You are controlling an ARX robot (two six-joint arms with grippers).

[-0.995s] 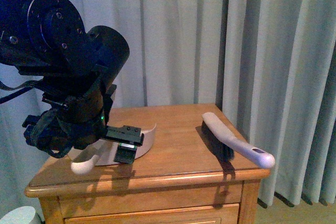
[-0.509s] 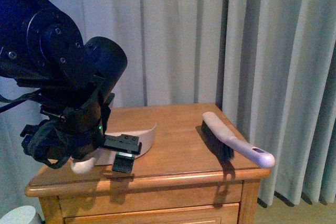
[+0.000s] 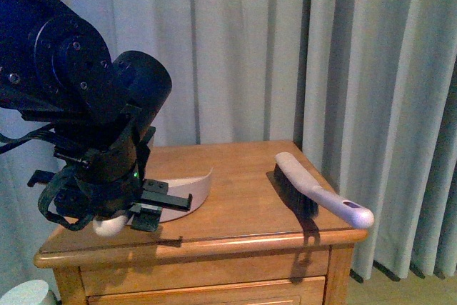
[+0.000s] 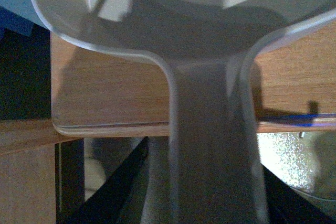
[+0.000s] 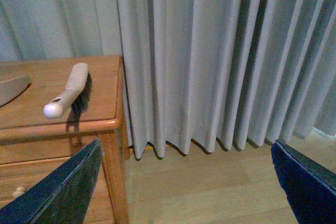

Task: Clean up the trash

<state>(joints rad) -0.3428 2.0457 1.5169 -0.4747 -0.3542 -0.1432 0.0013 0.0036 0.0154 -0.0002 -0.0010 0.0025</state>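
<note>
Beige dustpan (image 3: 191, 185) at the front view's lower left has its handle (image 4: 210, 156) between my left fingers (image 4: 113, 192), whether clamped I cannot tell, my right fingers (image 5: 63, 187) hang spread and empty, the brush (image 3: 296, 183) lies untouched on the tabletop (image 3: 235, 198), and no trash shows anywhere, so I judge cleanup barely begun.

Dim indoor light, warm cast on wood and floor, only the curtains bluish-grey. Front view: light from overhead; brush (image 3: 314, 191) drops a hard shadow over the nightstand (image 3: 243, 198) edge; left arm (image 3: 78, 105) near-black, grainy, little detail. Left wrist view: dustpan (image 4: 210, 129) fills the frame, soft, out of focus, shadow across it; glare patch (image 4: 286, 150) blown out beyond the wood. Right wrist view: evenest light, curtain (image 5: 210, 51) folds crisp; right gripper (image 5: 185, 150) fingers (image 5: 58, 192) dark, blurred
</note>
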